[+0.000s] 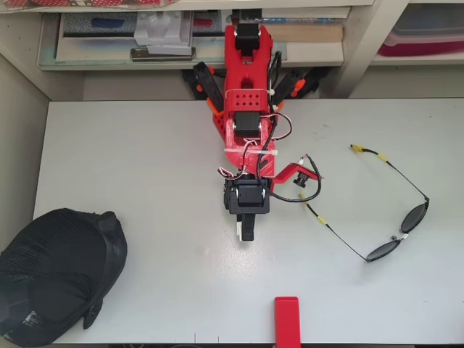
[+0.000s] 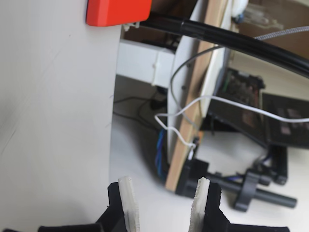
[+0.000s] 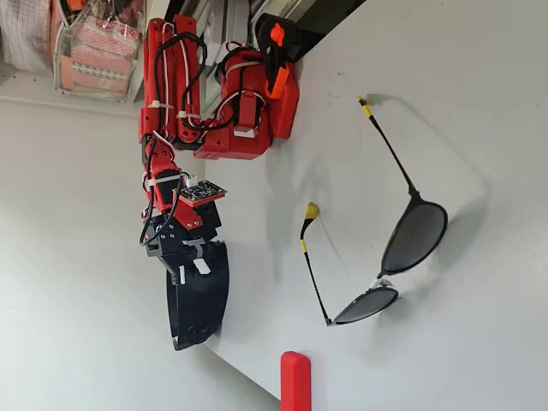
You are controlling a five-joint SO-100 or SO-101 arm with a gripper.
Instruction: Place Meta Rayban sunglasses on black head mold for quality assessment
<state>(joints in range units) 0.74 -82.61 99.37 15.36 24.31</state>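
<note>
The sunglasses [image 1: 382,250] lie open on the white table [image 1: 145,159] at the right in the overhead view, lenses toward the front and yellow-tipped arms pointing back. They also show in the fixed view [image 3: 413,235]. The black head mold [image 1: 51,283] sits at the front left corner and is out of the other views. My gripper [image 1: 247,233] hangs over the table's middle, between the two and touching neither. In the wrist view my gripper [image 2: 164,203] is open and empty, its white pads [image 2: 129,203] apart. In the fixed view, which lies on its side, my gripper [image 3: 184,336] is off the table.
A red block [image 1: 286,319] stands at the table's front edge, ahead of the gripper; it also shows in the wrist view [image 2: 118,12] and the fixed view [image 3: 295,381]. Shelves [image 1: 167,36] stand behind the arm's base. Cables and a black stand [image 2: 256,186] lie beyond the table edge.
</note>
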